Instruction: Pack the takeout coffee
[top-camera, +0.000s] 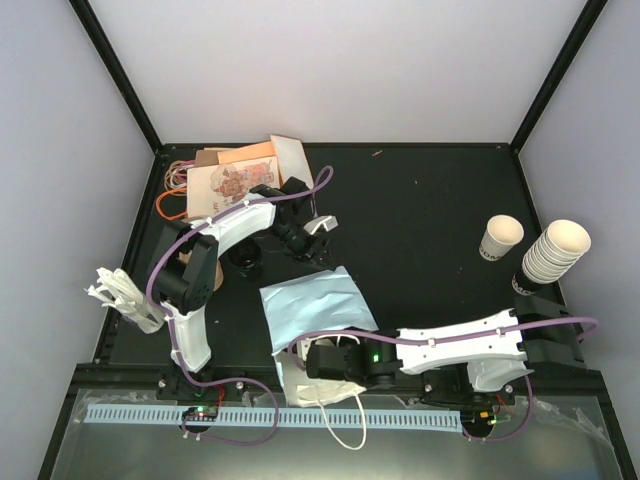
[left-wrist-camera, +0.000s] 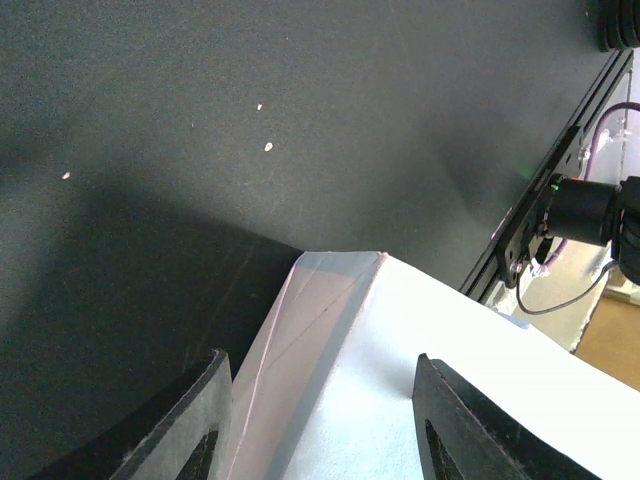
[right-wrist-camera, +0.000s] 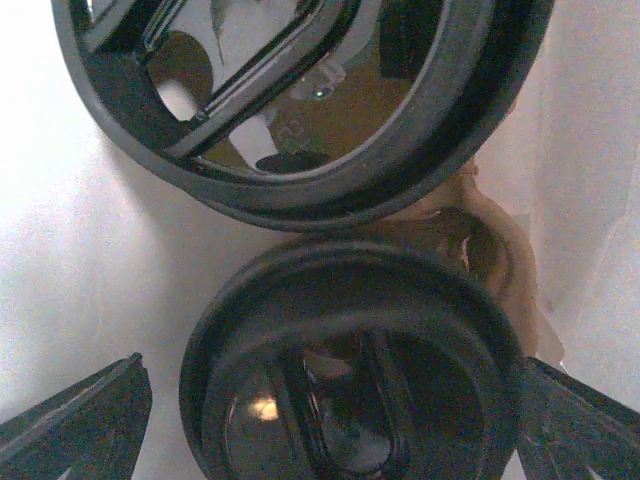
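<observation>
**Right fingers, inside the white paper bag.** They are being shown wide apart, flanking the takeout coffee. Its black lid is lying just below a second lidded cup.

**Left fingers.** They are being shown half apart astride the bag's far end. Whether the paper is being pinched cannot be told.

**Step in hand, judged to be the release.** The right fingers are best drawn straight back through the bag's mouth, neither lid being clipped and the bag being steadied.

**Surroundings.** The bag is being carried by a black counter. A lidless cup and stacked cups are standing well apart at the right. The counter is being enclosed by pale grey walls.
</observation>
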